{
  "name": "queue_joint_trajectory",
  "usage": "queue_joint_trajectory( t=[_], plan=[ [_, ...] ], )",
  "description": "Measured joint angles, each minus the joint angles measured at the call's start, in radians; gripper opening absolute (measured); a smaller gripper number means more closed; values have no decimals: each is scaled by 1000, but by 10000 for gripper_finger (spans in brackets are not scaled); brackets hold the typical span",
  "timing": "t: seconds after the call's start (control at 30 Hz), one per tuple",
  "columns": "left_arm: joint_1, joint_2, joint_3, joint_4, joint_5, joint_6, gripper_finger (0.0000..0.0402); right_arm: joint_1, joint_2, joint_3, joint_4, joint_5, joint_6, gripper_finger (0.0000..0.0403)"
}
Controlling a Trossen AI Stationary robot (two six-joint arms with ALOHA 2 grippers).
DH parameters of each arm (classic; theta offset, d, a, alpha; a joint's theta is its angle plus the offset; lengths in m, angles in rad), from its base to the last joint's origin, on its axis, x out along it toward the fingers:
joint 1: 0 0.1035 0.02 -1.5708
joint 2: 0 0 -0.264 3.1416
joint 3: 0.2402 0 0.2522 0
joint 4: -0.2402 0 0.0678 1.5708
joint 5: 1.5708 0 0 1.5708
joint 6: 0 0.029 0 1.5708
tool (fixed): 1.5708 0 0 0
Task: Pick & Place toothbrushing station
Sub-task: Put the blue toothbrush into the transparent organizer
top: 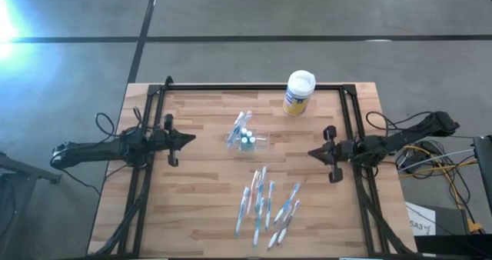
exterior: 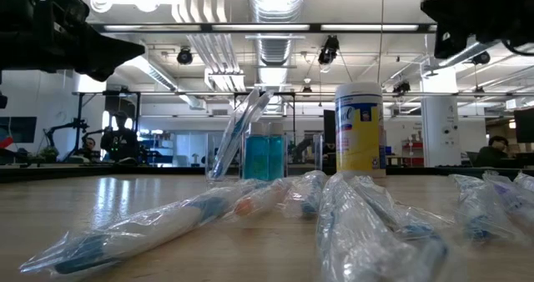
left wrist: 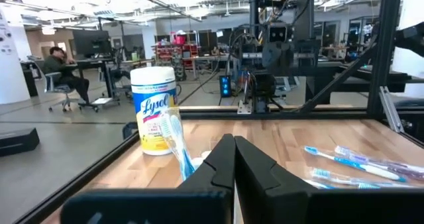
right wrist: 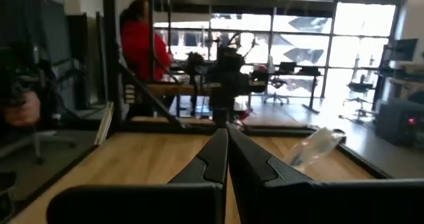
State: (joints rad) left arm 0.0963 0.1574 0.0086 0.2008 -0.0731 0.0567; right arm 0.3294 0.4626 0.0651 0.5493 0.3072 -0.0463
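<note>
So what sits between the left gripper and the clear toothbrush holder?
Nothing: in the high view only bare wood separates the left gripper, fingers shut, from the clear holder. The wrapped toothbrushes lie nearer the front edge, off that line.

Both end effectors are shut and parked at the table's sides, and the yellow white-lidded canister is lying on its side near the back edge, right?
Not quite: the yellow white-lidded canister stands upright, as the low view shows. The rest holds: left end effector and right end effector are shut at the sides.

Clear toothbrushing station [top: 247, 138], upright mid-table, holding wrapped toothbrush
</note>
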Motion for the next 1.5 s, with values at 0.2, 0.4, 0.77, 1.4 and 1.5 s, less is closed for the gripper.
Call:
queue_joint_trajectory(
  t=[0.2,0.4,0.77,1.4,1.5],
  plan=[
    [0,0,0,7,3,-32,14,0,76,222,-399,174,129,8],
    [0,2,-1,0,10,-51,8,0,282,432,-682,189,295,8],
    [0,4,35,-6,25,-40,19,8,700,733,-946,58,462,8],
    [0,8,34,-66,58,-7,18,50,1185,1011,-964,6,761,11],
    [0,10,34,-99,83,-7,16,44,1279,1084,-968,6,857,26]
  ],
)
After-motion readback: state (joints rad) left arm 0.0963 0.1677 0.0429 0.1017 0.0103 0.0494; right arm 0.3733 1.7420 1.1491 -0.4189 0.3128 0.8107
